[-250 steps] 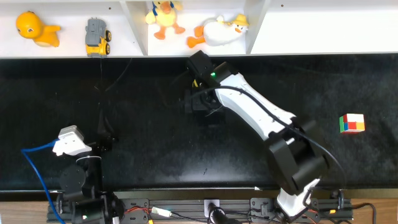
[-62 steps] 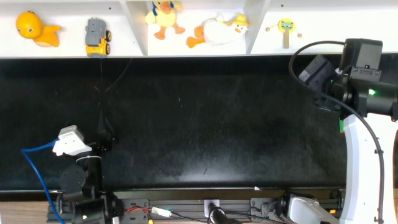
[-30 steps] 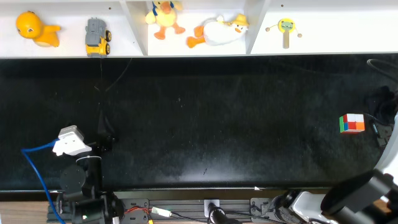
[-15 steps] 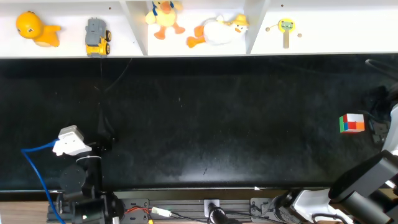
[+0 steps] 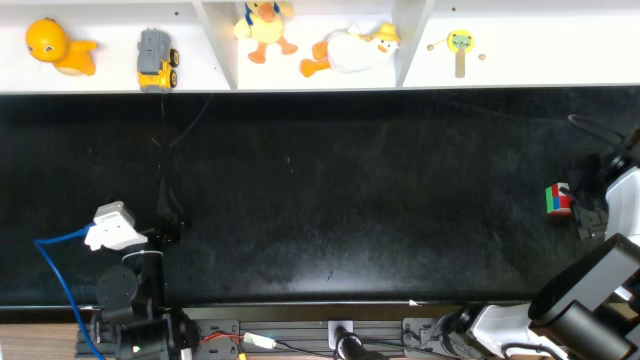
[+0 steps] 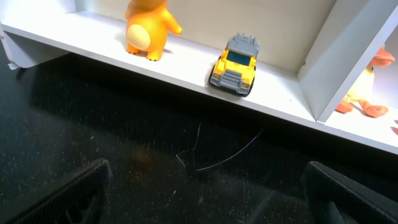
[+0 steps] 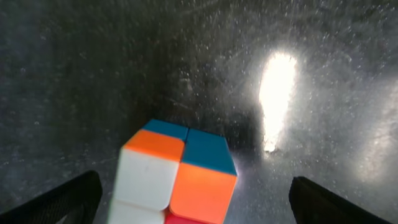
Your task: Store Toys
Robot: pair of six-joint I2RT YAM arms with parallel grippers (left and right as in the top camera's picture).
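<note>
Right wrist view: your right hand (image 7: 199, 205) is spread open above the cube (image 7: 177, 177), which sits on the tabletop (image 7: 93, 74) near its right edge. You're at the pickup step. Next: lower, straddle the cube, clamp, then carry it to the shelf (image 5: 540, 50).

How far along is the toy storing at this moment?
Done: the orange duck, truck, yellow duck, white duck and rattle sit on the shelf. In hand: the right gripper hangs over the colour cube, jaws open either side. Left: grasp the cube on the black table and shelve it.
</note>
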